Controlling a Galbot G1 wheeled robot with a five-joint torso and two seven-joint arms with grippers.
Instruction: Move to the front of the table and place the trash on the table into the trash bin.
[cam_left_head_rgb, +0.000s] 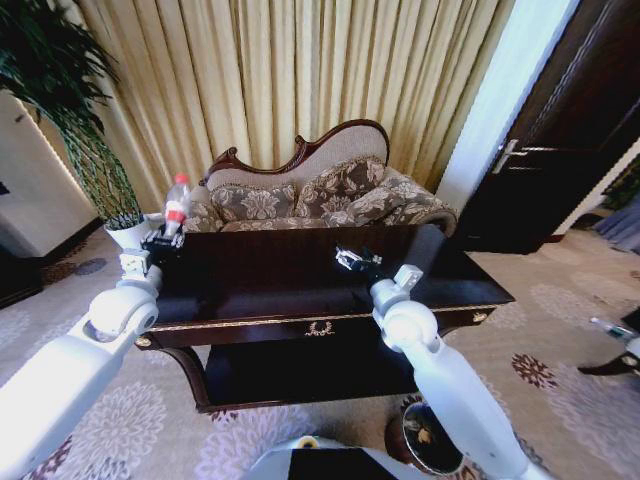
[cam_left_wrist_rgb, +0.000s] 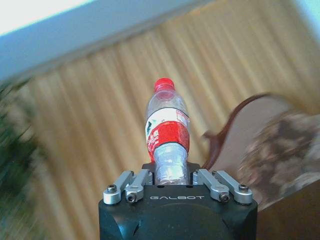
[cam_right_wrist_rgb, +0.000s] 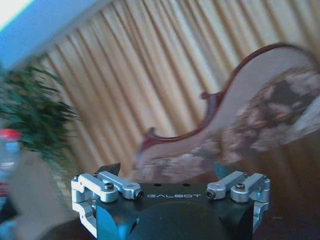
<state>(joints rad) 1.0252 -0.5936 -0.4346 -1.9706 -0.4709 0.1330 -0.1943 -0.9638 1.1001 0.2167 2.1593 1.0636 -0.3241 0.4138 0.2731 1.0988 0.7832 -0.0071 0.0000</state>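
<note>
My left gripper (cam_left_head_rgb: 163, 240) is shut on a clear plastic bottle (cam_left_head_rgb: 177, 205) with a red cap and red-white label, one piece of the trash. It holds the bottle upright above the left end of the dark glossy table (cam_left_head_rgb: 280, 290). In the left wrist view the bottle (cam_left_wrist_rgb: 167, 130) rises from between the closed-in fingers of the left gripper (cam_left_wrist_rgb: 170, 172). Over the middle of the table, my right gripper (cam_left_head_rgb: 350, 259) is open and holds nothing; its jaws (cam_right_wrist_rgb: 165, 169) stand wide apart. The trash bin (cam_left_head_rgb: 432, 440) sits on the carpet by the table's right front, partly behind my right arm.
A patterned sofa (cam_left_head_rgb: 320, 190) with a carved wooden frame stands behind the table, in front of gold curtains. A potted plant (cam_left_head_rgb: 80, 150) stands at the far left and a dark door (cam_left_head_rgb: 560, 150) at the right. Patterned carpet lies open on both sides.
</note>
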